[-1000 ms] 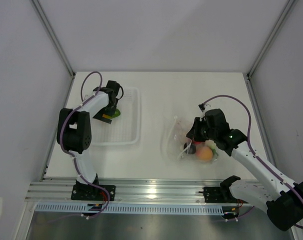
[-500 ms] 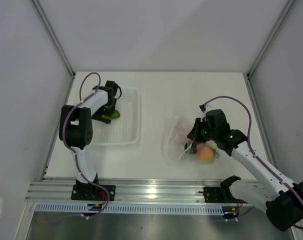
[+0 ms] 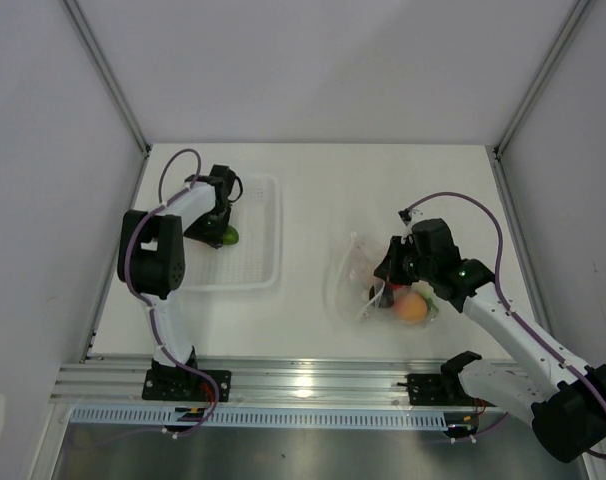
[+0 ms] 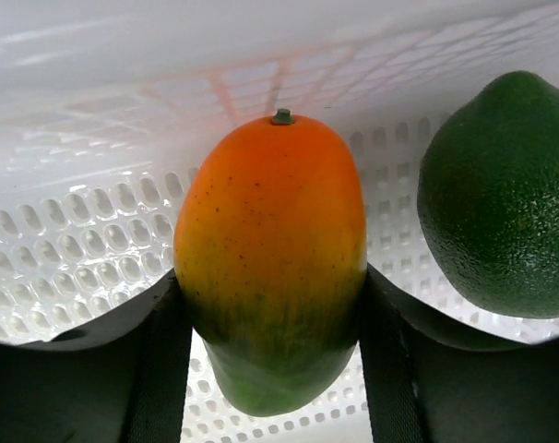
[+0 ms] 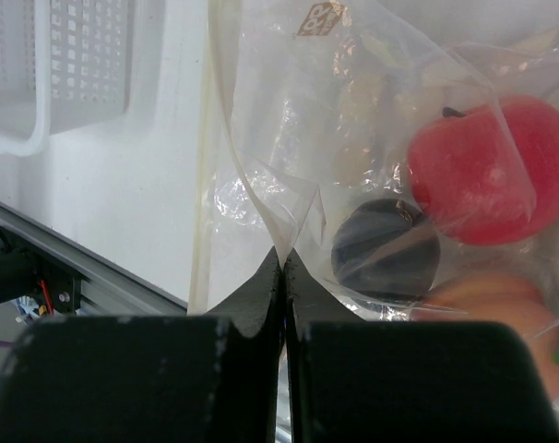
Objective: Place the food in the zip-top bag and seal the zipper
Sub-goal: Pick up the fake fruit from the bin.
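Observation:
In the left wrist view a yellow-red mango (image 4: 270, 258) stands between my left gripper's (image 4: 272, 291) two fingers, which press on both its sides. A green fruit (image 4: 501, 194) lies just to its right in the white perforated tray (image 4: 77, 249). From above, the left gripper (image 3: 219, 222) is down inside the tray. My right gripper (image 5: 284, 263) is shut on a fold of the zip-top bag (image 5: 289, 138). A red fruit (image 5: 482, 166), a dark brown one (image 5: 386, 249) and an orange peach (image 5: 501, 314) lie in the bag. The zipper (image 5: 202, 221) runs down its left edge.
The tray (image 3: 258, 250) sits at the left of the white table, the bag (image 3: 348, 275) at the right with the right gripper (image 3: 388, 272) over it. An aluminium rail (image 3: 303, 385) runs along the near edge, and white walls stand on both sides.
The left gripper has sunk a little into the tray and its fingers have closed in onto the mango. The right arm and the bag have stayed put.

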Robot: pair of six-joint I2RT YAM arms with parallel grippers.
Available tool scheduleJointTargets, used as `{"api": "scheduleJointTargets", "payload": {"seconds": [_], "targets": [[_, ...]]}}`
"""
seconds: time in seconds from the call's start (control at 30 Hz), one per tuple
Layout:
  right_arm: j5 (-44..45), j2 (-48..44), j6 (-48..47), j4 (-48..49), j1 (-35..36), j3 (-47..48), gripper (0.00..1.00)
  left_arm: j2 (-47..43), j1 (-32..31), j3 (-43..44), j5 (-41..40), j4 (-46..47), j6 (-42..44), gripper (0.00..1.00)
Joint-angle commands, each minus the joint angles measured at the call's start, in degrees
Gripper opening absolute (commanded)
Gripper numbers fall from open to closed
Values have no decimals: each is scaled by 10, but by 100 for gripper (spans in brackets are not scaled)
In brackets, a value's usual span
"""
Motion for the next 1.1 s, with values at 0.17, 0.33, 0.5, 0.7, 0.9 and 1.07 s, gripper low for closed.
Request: {"api": "scheduleJointTargets", "payload": {"seconds": [0.17, 0.33, 0.5, 0.7, 0.9, 1.07], "targets": [[-8, -9, 9, 10, -2, 6, 0, -55, 6, -38, 11, 28, 18, 29], [2, -17, 11, 1, 0, 10, 0, -72, 5, -50, 23, 31, 28, 20], [5, -22, 14, -4, 1, 11, 0, -103, 4, -65, 21, 37, 50, 15], [7, -19, 21, 2, 9, 13, 0, -161, -2, -80, 15, 46, 106, 1], [13, -10, 25, 5, 17, 16, 0, -242, -21, -123, 31, 106, 213, 0], [13, -5, 27, 7, 22, 23, 0, -351, -56, -216, 88, 330, 383, 1]]}}
